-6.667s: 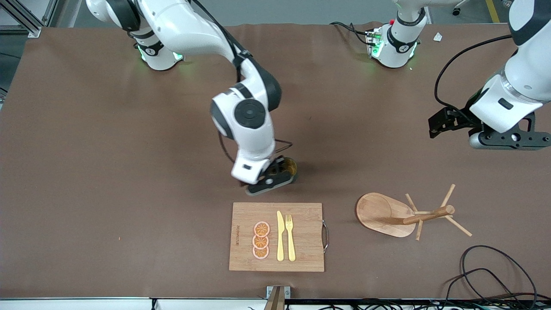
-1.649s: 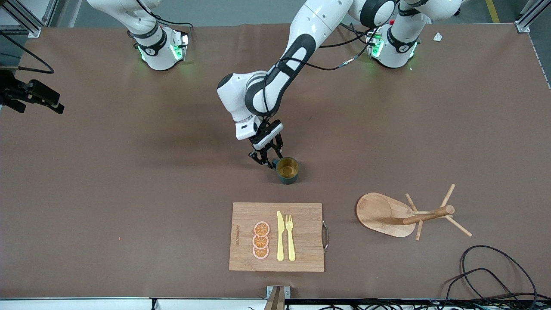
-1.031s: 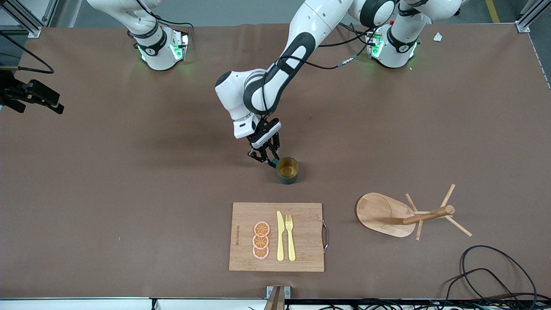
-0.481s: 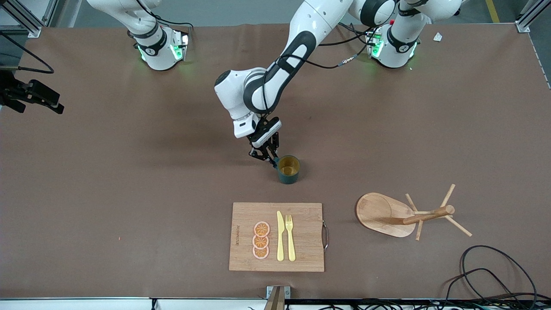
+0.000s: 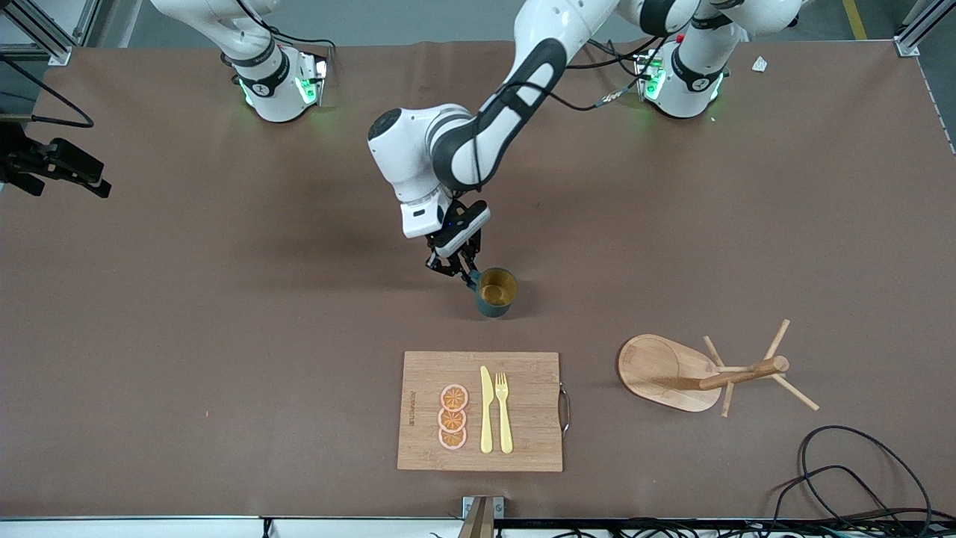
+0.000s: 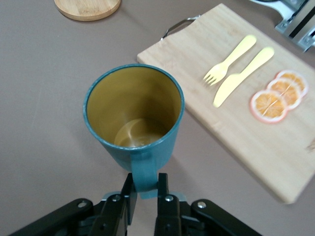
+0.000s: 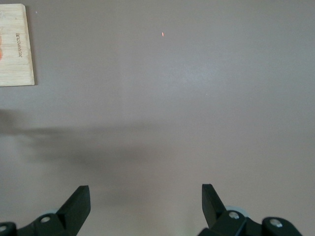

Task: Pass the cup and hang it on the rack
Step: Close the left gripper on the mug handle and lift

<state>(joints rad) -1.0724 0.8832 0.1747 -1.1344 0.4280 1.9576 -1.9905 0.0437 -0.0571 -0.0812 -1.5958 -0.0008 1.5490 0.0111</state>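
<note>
The dark teal cup (image 5: 495, 292) with a mustard-yellow inside is upright over the middle of the table. My left gripper (image 5: 464, 273) is shut on its handle; in the left wrist view the two fingers pinch the handle (image 6: 145, 181) below the cup (image 6: 133, 115). The cup is just off the table. The wooden rack (image 5: 702, 371) stands nearer the front camera, toward the left arm's end; only its oval base (image 6: 87, 7) shows in the left wrist view. My right gripper (image 7: 145, 191) is open and empty over bare table at the right arm's end (image 5: 63, 166), waiting.
A wooden cutting board (image 5: 482, 411) with a yellow knife, a fork and orange slices lies nearer the front camera than the cup; it also shows in the left wrist view (image 6: 275, 132). Black cables (image 5: 859, 478) lie at the front corner past the rack.
The right arm has let go of the cup and pulled away to its end. The left gripper has closed on the handle, and the cup has risen slightly.
</note>
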